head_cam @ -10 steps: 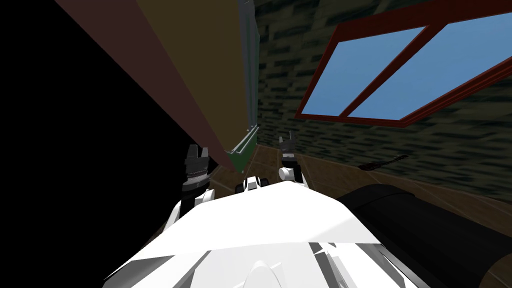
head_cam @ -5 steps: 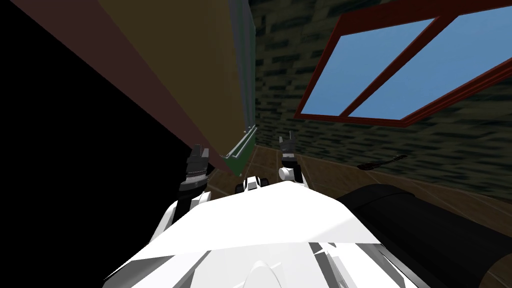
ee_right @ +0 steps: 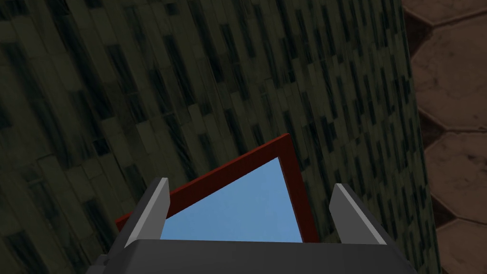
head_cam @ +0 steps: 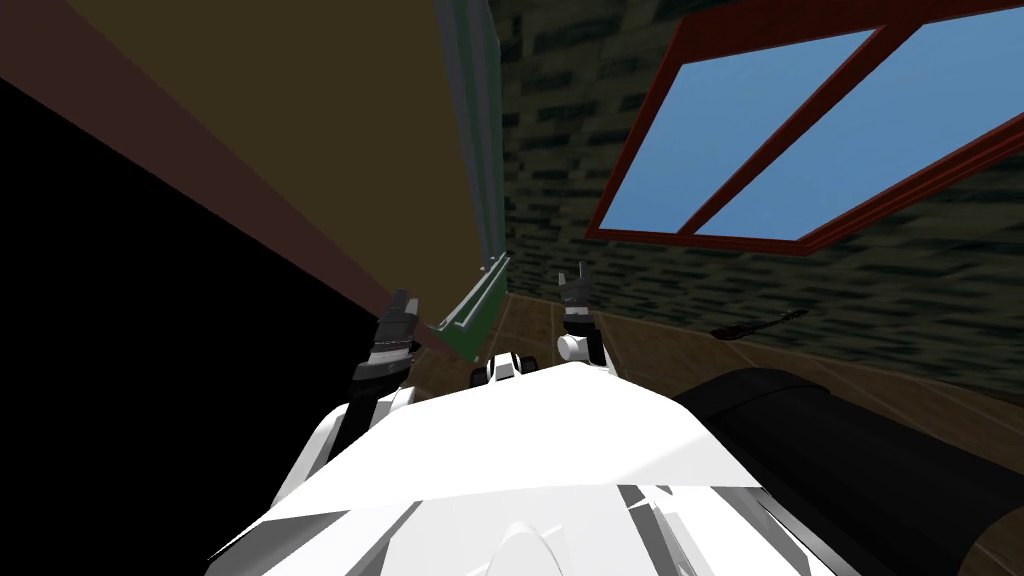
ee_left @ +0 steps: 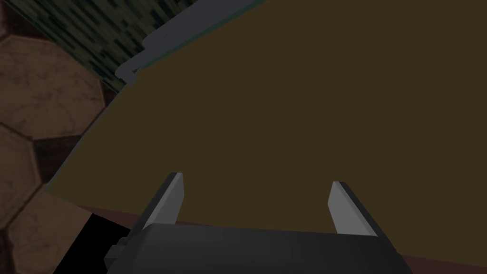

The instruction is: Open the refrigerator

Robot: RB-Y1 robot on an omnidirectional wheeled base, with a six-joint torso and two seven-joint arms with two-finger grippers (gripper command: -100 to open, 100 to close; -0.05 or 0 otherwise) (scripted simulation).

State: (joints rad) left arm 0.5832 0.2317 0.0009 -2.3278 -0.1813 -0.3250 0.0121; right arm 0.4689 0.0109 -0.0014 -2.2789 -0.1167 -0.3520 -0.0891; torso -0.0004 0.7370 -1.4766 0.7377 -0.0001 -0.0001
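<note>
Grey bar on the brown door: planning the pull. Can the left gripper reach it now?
Probably yes: the open left gripper faces the brown door, nothing stands between it and the grey bar, which lies farther along.

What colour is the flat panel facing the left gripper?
The panel is a plain dark olive-brown; it shows best in the left wrist view.

Olive-brown refrigerator door (head_cam: 330, 130) cut off by the top edge; small dark object (head_cam: 760, 324) on the floor beyond recognition.
</note>
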